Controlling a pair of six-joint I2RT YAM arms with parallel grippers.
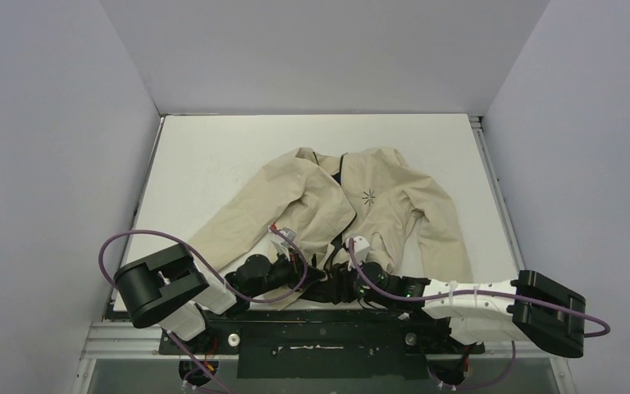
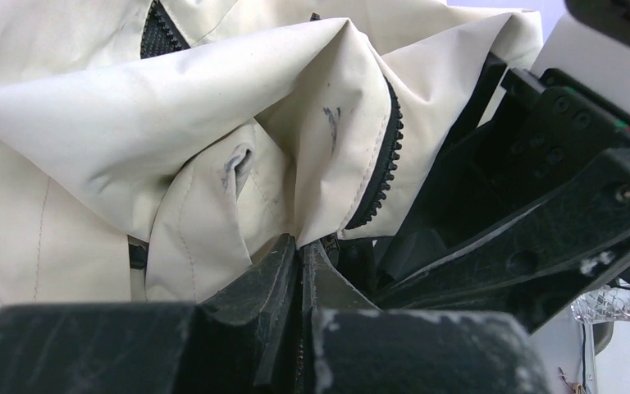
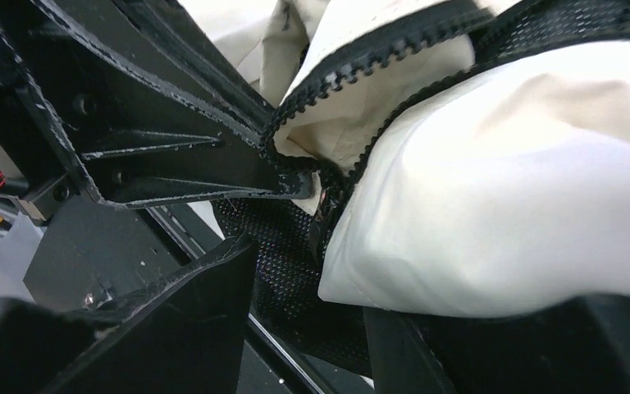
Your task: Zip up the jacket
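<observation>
The beige jacket [image 1: 353,197] lies spread on the table, its front open, with a black starburst logo [image 1: 368,196] on the chest. Both grippers meet at the bottom hem by the near edge. My left gripper [image 2: 299,246] is shut on the beige hem fabric beside the dark zipper teeth [image 2: 381,168]; it also shows in the top view [image 1: 318,273]. My right gripper [image 3: 312,328] is open, and the black mesh lining [image 3: 283,254] and a beige fold [image 3: 492,222] lie between and over its fingers. It sits just right of the left one [image 1: 346,283]. I cannot see the zipper slider clearly.
The white table [image 1: 213,156] extends behind and beside the jacket, with grey walls on three sides. The black base rail [image 1: 320,336] runs along the near edge. Purple cables [image 1: 131,242] loop from both arms. The sleeves spread to the left [image 1: 230,234] and right [image 1: 447,242].
</observation>
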